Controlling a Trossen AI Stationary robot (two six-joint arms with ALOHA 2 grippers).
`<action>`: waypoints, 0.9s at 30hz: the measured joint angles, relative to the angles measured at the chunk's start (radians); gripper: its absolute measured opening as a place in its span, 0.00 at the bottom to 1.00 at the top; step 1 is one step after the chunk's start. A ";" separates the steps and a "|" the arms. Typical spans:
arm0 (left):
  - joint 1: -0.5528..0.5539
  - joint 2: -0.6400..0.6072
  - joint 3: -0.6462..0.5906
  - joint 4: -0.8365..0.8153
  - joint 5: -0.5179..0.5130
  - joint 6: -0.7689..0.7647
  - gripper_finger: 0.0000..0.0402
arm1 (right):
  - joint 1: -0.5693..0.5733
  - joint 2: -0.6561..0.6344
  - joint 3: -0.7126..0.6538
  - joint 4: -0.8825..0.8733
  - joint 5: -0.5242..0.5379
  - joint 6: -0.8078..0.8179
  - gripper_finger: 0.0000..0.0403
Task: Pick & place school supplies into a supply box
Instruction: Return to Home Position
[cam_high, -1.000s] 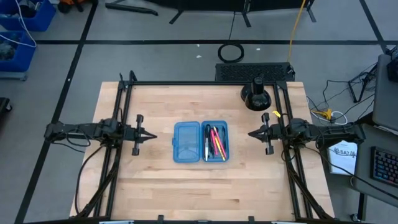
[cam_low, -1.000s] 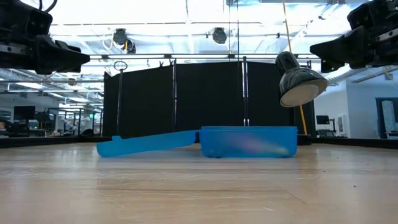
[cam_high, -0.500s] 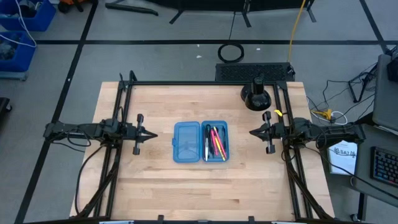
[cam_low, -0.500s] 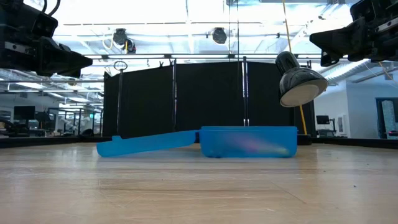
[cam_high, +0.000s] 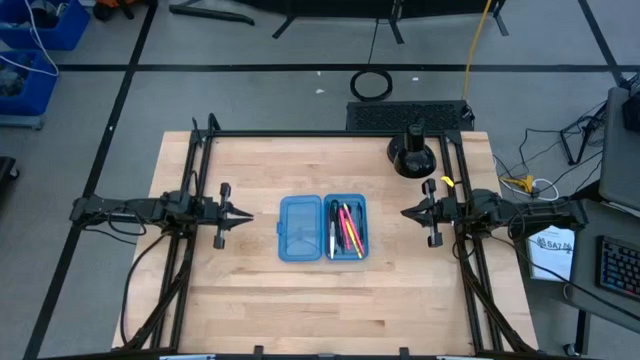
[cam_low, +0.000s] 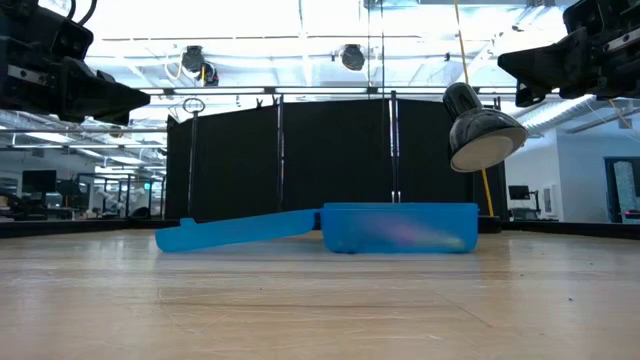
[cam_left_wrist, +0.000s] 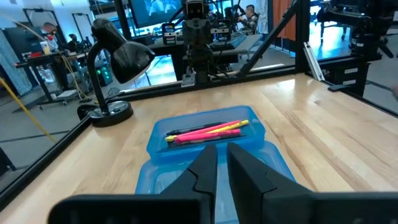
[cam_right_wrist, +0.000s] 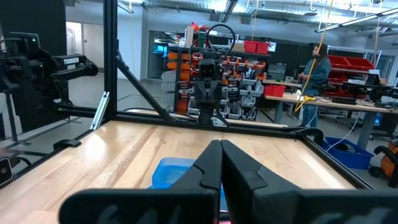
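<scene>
High view: supply box (cam_high: 300, 230) lies open mid-surface (cam_high: 250, 300), two halves side by side, empty lid half toward the left arm (cam_high: 150, 210). Half toward the right arm (cam_high: 500, 212) holds the black pens (cam_high: 334, 228) and pink/red pens (cam_high: 349, 228). Both arms pulled out to the surface's side edges, well apart from the box, tips aimed at it. Black desk lamp (cam_high: 413, 155) stands at the far right corner

Low view: box (cam_low: 400, 228) flat on the surface, lid (cam_low: 235, 232) slightly tilted beside it. Both arms high at the upper corners, lamp head (cam_low: 480, 130) above the box

Left wrist view: left jaws clenched, only a thin slit between, holding nothing. Box (cam_left_wrist: 261, 134) ahead with a yellow pencil (cam_left_wrist: 235, 124), pink pens (cam_left_wrist: 205, 132) and black pen (cam_left_wrist: 186, 132) inside

Right wrist view: right jaws clenched, empty. Blue box corner (cam_right_wrist: 171, 171) just past them, person (cam_right_wrist: 317, 68) at a bench far behind
</scene>
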 joint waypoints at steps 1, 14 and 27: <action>0.000 0.000 0.000 0.000 0.000 0.000 0.11 | 0.000 0.000 0.000 0.000 0.000 0.000 0.00; 0.000 0.000 0.000 0.001 0.000 -0.002 0.12 | 0.000 0.000 0.000 0.000 0.000 0.000 0.00; 0.000 0.000 0.000 0.002 0.000 -0.002 0.12 | 0.000 0.000 0.001 0.000 0.000 0.000 0.00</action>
